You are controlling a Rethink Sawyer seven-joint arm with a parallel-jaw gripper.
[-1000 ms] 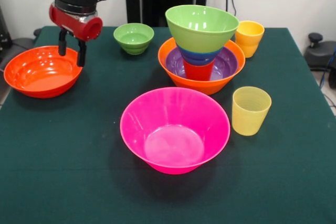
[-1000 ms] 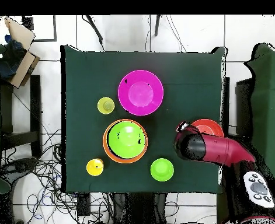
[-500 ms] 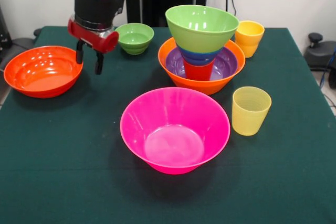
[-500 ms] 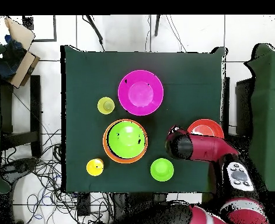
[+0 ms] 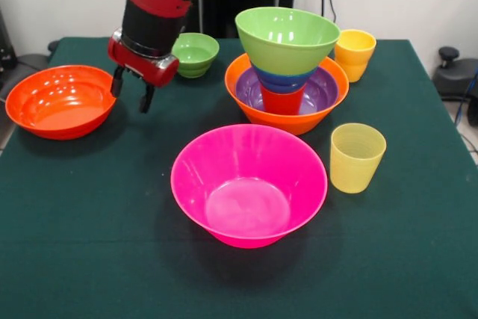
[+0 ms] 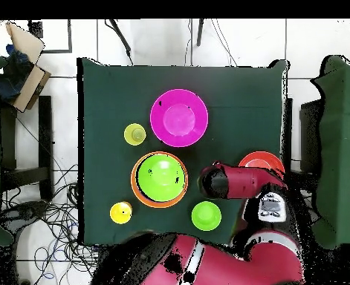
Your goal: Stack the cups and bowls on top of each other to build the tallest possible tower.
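One claw (image 5: pixel 132 91), prongs spread, empty, has shifted off red-orange bowl (image 5: pixel 60 100) toward tower (image 5: pixel 287 65); small green bowl (image 5: pixel 196 54) now just behind it.

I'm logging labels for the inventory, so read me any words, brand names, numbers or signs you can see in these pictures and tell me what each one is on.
No readable text anywhere.
The bowls and cups, such as the large pink bowl, are plain plastic.
The arm's control pad has markings too small to read.

Green-clothed table (image 5: pixel 89 207): pink bowl (image 5: pixel 249 184), red-orange bowl (image 5: pixel 60 101), small green bowl (image 5: pixel 196 54), tower (image 5: pixel 287 72), two yellow cups (image 5: pixel 357 157).
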